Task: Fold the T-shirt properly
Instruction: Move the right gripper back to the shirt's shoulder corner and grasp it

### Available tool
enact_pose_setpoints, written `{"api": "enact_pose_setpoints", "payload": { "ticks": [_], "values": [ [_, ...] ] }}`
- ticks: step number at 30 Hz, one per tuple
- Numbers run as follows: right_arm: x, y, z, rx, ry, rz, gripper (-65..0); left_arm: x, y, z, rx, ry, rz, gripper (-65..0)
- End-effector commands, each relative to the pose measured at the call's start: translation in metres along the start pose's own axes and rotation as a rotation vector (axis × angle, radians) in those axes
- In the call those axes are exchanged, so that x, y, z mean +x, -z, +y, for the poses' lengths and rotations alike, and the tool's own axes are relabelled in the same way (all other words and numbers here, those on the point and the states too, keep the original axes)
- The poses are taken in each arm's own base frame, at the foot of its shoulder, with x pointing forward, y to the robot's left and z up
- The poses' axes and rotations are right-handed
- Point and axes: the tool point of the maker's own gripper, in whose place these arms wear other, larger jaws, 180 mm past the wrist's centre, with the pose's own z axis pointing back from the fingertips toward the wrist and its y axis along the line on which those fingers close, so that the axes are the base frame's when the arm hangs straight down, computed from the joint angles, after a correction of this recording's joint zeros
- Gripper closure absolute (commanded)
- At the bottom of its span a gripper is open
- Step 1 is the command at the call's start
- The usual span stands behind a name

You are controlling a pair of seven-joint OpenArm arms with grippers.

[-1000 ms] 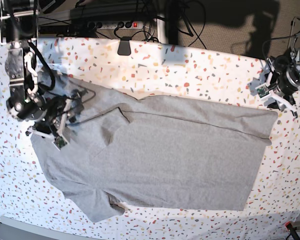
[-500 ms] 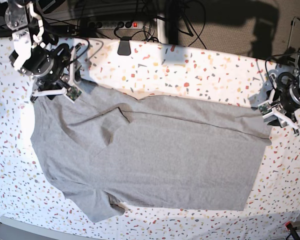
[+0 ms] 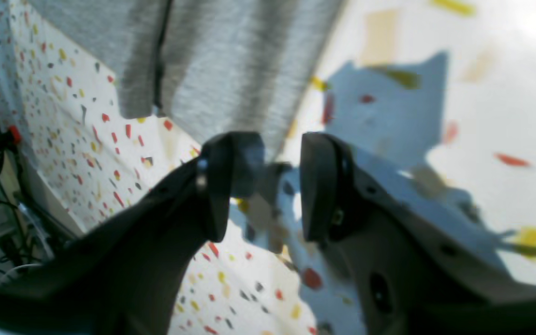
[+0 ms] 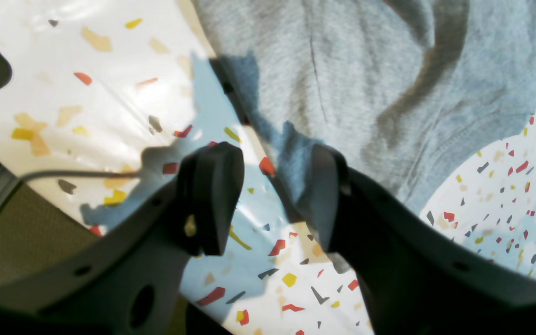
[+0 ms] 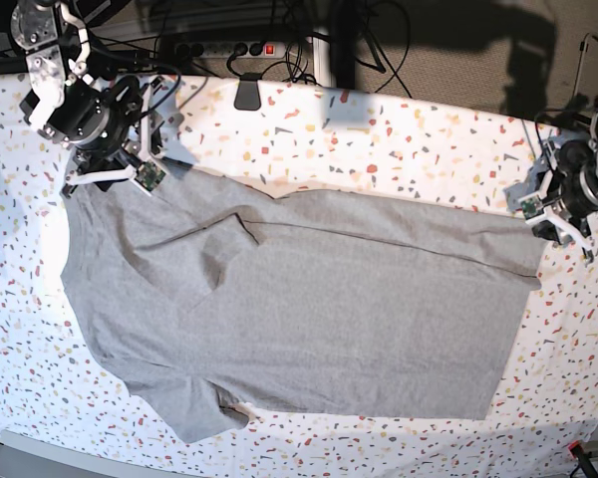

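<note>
The grey T-shirt [image 5: 319, 309] lies flat across the speckled table [image 5: 399, 139], plain side up, with a fold line along its far edge and a sleeve at the front left. My right gripper [image 5: 120, 179] hovers at the shirt's back-left corner. In its wrist view it [image 4: 268, 200] is open, the shirt [image 4: 389, 70] just past one fingertip [image 4: 324, 195] and nothing between the fingers. My left gripper [image 5: 548, 219] sits off the shirt's back-right corner. It [image 3: 268, 186] is open and empty, with the shirt's corner [image 3: 231, 56] just beyond it.
A black clip [image 5: 247, 92] sits on the table's rear edge. A power strip [image 5: 229, 48] and cables lie behind it. The table's right edge is close to my left arm. White speckled cloth surrounds the shirt on all sides.
My right arm rose over the shirt's left side and moved back to the back-left corner. My left arm drifted slightly toward the front at the back-right corner. The shirt lies unchanged.
</note>
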Motion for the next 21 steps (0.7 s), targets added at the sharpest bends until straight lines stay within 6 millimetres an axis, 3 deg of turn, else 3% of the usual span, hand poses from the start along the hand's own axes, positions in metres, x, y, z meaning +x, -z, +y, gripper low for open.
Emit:
{"api": "enact_pose_setpoints", "payload": {
  "ticks": [1, 9, 11, 14, 21],
  "values": [
    [0.005, -0.005, -0.008, -0.024, -0.008, -0.020, -28.4, -0.004, -0.003, 0.016, 0.025, 0.017, 0.008, -23.0],
    [0.002, -0.005, -0.008, -0.025, -0.006, -0.001, -28.4, -0.022, 0.013, 0.012, -0.035, 0.049, 0.109, -22.7],
    [0.002, -0.005, -0.008, -0.025, -0.006, -0.001, -28.4, -0.025, 0.013, 0.010, -0.041, 0.044, 0.114, -17.1],
    [0.000, -0.005, -0.008, -0.024, -0.006, 0.007, -28.4, -0.029, 0.013, 0.007, -0.046, 0.040, 0.135, 0.0],
    [-0.024, -0.006, 0.010, 0.005, -0.015, 0.082, -28.4, -0.030, 0.013, 0.002, -0.053, -0.023, 0.137, 0.0]
  ]
}}
